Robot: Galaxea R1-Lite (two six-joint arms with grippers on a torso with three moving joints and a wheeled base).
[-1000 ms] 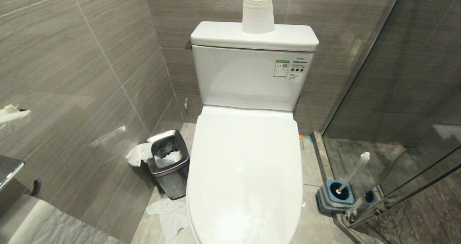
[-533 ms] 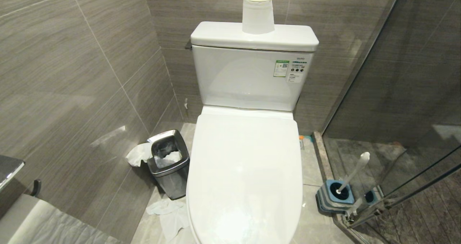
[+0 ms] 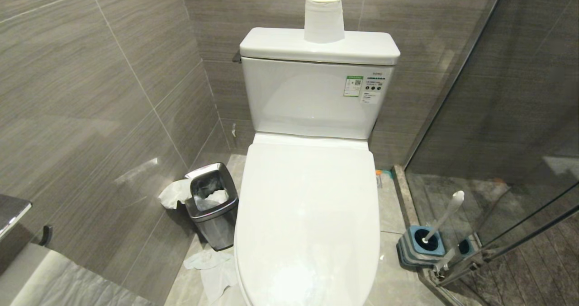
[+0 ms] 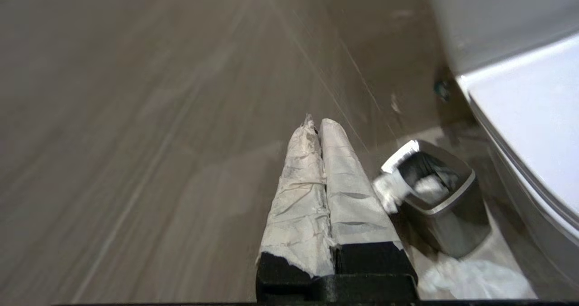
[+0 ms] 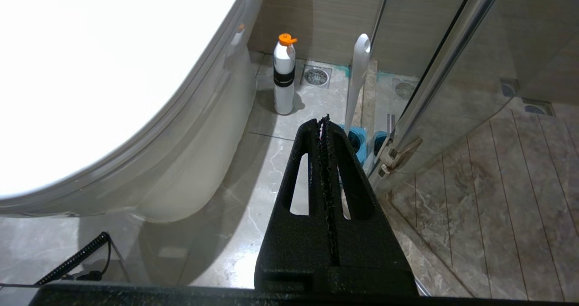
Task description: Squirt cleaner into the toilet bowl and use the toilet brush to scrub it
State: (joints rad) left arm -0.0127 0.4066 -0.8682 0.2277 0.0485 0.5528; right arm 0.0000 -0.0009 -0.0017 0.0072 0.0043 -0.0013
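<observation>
Standing closed in the middle of the head view: toilet bowl [image 3: 307,224], white lid down flat over the seat, basin hidden beneath. Behind it, cistern [image 3: 316,93] against the grey tiled wall, with a toilet paper roll [image 3: 324,19] upright on the cistern lid. No cleaner liquid visible anywhere on the ceramic.

To the robot's right of the bowl, on the floor by the glass shower door [image 3: 497,116]: toilet brush [image 3: 445,216], whitish handle leaning out of its square blue-grey holder [image 3: 420,247], bristle head sunk inside the holder and out of sight. Seen again from the right wrist, handle [image 5: 359,77] rising just beyond the fingertips, not touched.

Near the bowl's base on that same side, in the right wrist view: white bottle with orange cap [image 5: 284,77], upright on the floor tiles, close to a floor drain [image 5: 315,75].

To the robot's left of the bowl: small steel waste bin [image 3: 211,204], crumpled tissue hanging over its rim, more tissue [image 3: 212,270] lying on the floor in front.

Left tool [image 4: 319,127]: clenched, white-wrapped fingers pressed together, holding nothing, pointing along the tiled wall above the bin, clear of the bowl. Outside the head view.

Right tool [image 5: 323,120]: clenched too, black fingers shut on nothing, hanging above the floor between the bowl and the shower door. Also outside the head view.
</observation>
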